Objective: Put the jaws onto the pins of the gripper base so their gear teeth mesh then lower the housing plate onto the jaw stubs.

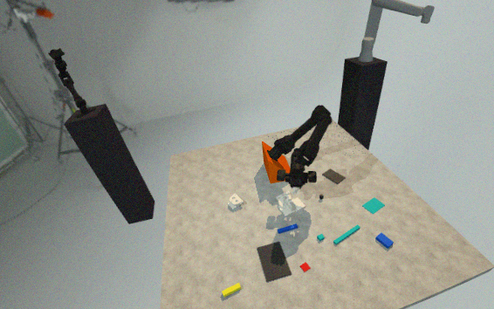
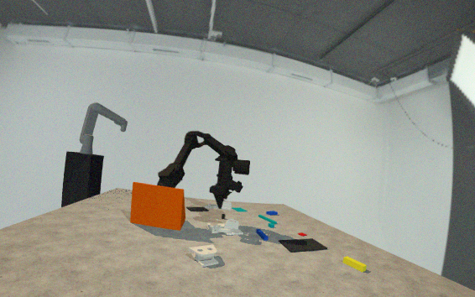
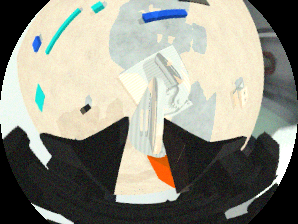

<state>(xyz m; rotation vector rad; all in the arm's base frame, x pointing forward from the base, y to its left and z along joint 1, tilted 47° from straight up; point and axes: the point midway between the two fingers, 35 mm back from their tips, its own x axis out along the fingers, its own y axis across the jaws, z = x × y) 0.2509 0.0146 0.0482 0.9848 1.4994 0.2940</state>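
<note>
The gripper base looks to be among the white parts (image 1: 290, 209) (image 2: 232, 228) (image 3: 137, 80) on the counter (image 1: 196, 253) (image 2: 105, 252) (image 3: 210, 50), near the orange block (image 1: 275, 168) (image 2: 157, 205) (image 3: 162, 170); they crowd together too closely to tell base, jaw and plate apart. The fingers (image 1: 298, 180) (image 2: 219, 199) are closed on a slender white part (image 1: 293, 190) (image 2: 227, 205) (image 3: 155, 115), held upright beside the orange block and above the counter. Whether it is a jaw cannot be told, nor can any meshing of teeth be made out. A white holed block (image 1: 236, 200) (image 2: 203, 252) (image 3: 241, 95) lies near the orange block, apart from the white parts, with two holes showing on top. In the top view, the blue bar (image 1: 287, 228) (image 2: 262, 234) (image 3: 165, 15) is below the orange block, and a large dark mat (image 1: 266, 266) (image 2: 302, 247) lies farther below it. The yellow bar (image 1: 231, 290) (image 2: 354, 263) and red square (image 1: 305, 266) (image 2: 302, 234) are well apart from the orange block. To its right in that view are a small dark mat (image 1: 333, 176) (image 2: 197, 209) and, lower down, a little black piece (image 1: 321, 197) (image 2: 223, 216) (image 3: 86, 108). Farther right of the orange block lie the teal sheet (image 1: 373, 205) (image 2: 239, 209) (image 3: 40, 97), teal bar (image 1: 346, 235) (image 2: 267, 219) (image 3: 62, 30) and blue block (image 1: 384, 241) (image 2: 272, 213) (image 3: 37, 43).
</note>
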